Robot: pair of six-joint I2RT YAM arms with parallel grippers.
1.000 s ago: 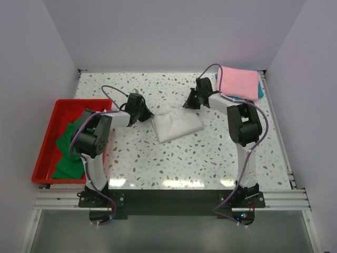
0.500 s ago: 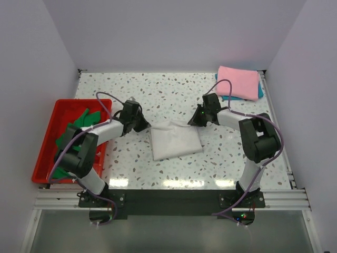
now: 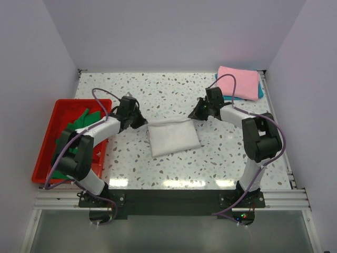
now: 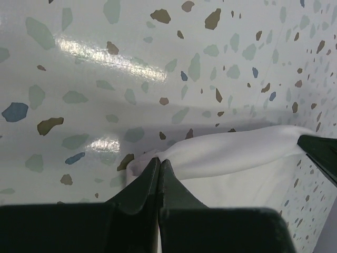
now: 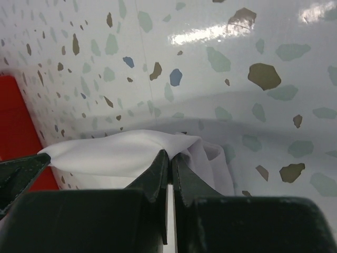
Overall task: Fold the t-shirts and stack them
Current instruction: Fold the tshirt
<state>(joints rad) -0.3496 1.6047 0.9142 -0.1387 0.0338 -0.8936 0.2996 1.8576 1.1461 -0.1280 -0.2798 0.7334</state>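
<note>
Over the last second the white t-shirt [image 3: 174,137] had slid toward the near edge of the speckled table [image 3: 158,87], and both arms had drawn in with it. It lay folded in a rough rectangle at the table's middle. The left gripper [image 4: 158,161] was pinched tight on the shirt's far-left corner, and the right gripper [image 5: 170,156] was pinched tight on its far-right corner, the cloth edge stretched between them. A folded pink t-shirt [image 3: 238,80] rested on a teal t-shirt [image 3: 257,94] at the far-right corner. Crumpled green t-shirts [image 3: 79,122] lay in the red tray [image 3: 45,158] at the left.
</note>
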